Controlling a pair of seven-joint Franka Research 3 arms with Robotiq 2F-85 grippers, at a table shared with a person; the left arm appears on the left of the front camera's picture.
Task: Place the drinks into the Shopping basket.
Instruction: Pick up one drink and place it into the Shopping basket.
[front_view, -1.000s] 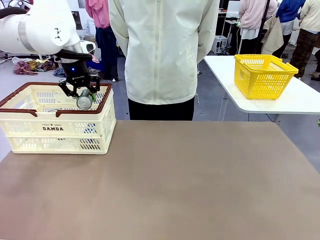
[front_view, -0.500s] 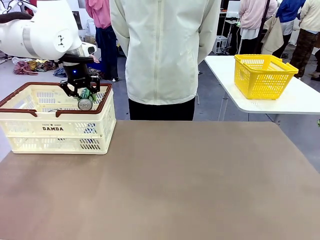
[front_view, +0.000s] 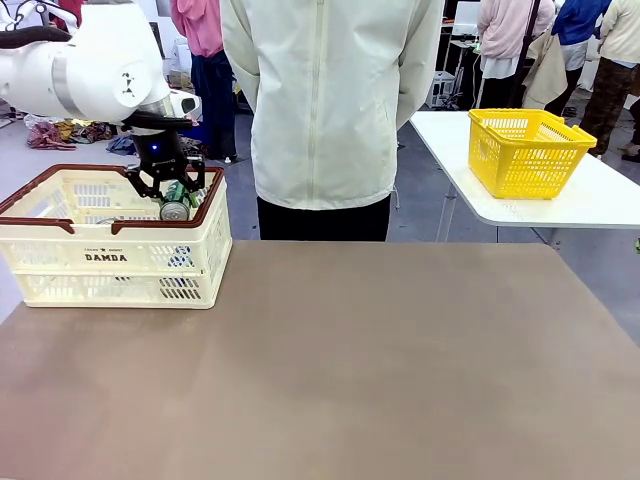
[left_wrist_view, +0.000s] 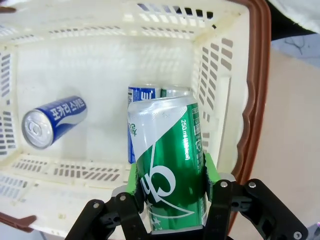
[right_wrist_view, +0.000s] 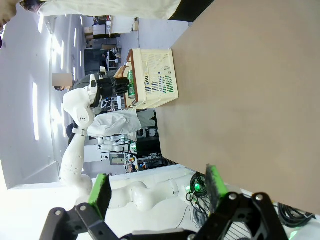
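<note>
Green can held over the basket, nearly the last step

The brown table (front_view: 380, 370) lies bare across its near and middle stretch, so no drinks appear left to collect. The right gripper (right_wrist_view: 157, 192) hangs with its jaws wide and empty. At the table's far left corner sits the cream-white plastic lattice shopping basket with the dark brown rim (front_view: 60, 235); above its right side the left gripper (left_wrist_view: 170, 175) clamps the slim green metal can (left_wrist_view: 167, 165) between its green pads. Two blue cans lie inside, one on its side (left_wrist_view: 52, 120), one beneath the green can (left_wrist_view: 142, 94). Releasing the green can seems all that remains.
</note>
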